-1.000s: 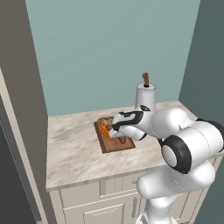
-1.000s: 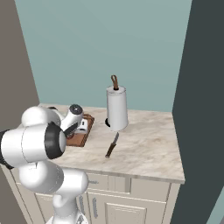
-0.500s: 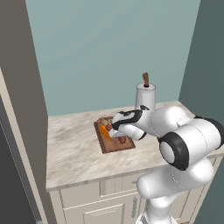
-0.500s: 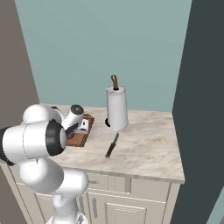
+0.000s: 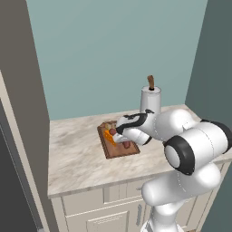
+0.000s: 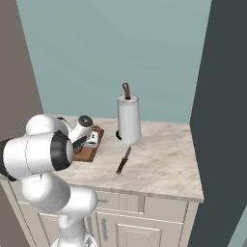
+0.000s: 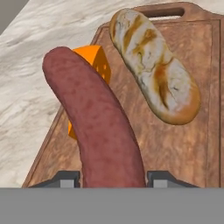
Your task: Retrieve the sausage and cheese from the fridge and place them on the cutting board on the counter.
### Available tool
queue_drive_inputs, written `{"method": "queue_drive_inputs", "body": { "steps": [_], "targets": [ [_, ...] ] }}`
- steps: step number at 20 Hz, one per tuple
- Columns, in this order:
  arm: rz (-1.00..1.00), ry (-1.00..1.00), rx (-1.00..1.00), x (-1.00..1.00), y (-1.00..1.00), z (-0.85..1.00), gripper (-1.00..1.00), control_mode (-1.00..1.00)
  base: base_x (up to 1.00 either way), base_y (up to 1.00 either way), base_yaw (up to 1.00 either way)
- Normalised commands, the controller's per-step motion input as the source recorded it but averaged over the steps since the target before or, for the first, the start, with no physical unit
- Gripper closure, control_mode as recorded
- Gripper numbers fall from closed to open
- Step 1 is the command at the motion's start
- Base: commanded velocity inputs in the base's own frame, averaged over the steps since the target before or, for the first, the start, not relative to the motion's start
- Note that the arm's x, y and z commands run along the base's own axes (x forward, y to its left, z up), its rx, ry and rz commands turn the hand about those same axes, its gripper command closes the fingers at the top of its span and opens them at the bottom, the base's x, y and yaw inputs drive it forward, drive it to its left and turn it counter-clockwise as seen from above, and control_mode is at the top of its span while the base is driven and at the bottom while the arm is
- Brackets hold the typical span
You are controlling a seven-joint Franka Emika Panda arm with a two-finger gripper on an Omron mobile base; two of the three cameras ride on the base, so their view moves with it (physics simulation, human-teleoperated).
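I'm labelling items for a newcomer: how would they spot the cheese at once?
Find the pale marbled counter, then the small brown wooden cutting board on it. The orange cheese wedge lies near the board's edge, partly behind the reddish-brown sausage; the speckled bread loaf is larger and paler.

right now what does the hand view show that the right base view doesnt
Hand view alone: a bread loaf lying on the board, the cheese partly behind the sausage, and the sausage running down between the two fingertips.
Right base view alone: a paper towel roll standing upright, a knife lying flat on the counter, and the cabinet fronts below.
Both: the board resting on the marbled counter.
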Motion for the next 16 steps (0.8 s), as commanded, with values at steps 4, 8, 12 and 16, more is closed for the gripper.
{"method": "queue_drive_inputs", "body": {
  "steps": [4,8,12,16],
  "targets": [
    [0.0,0.0,0.0,0.0,0.0,0.0,-1.0,-1.0,0.0,0.0,0.0],
    [0.0,0.0,0.0,0.0,0.0,0.0,-1.0,-1.0,0.0,0.0,0.0],
    [0.0,0.0,0.0,0.0,0.0,0.01,-1.0,-1.0,0.0,0.0,0.0],
    [0.0,0.0,0.0,-0.17,0.0,0.49,-1.0,-1.0,0.0,0.0,0.0]
  ]
}}
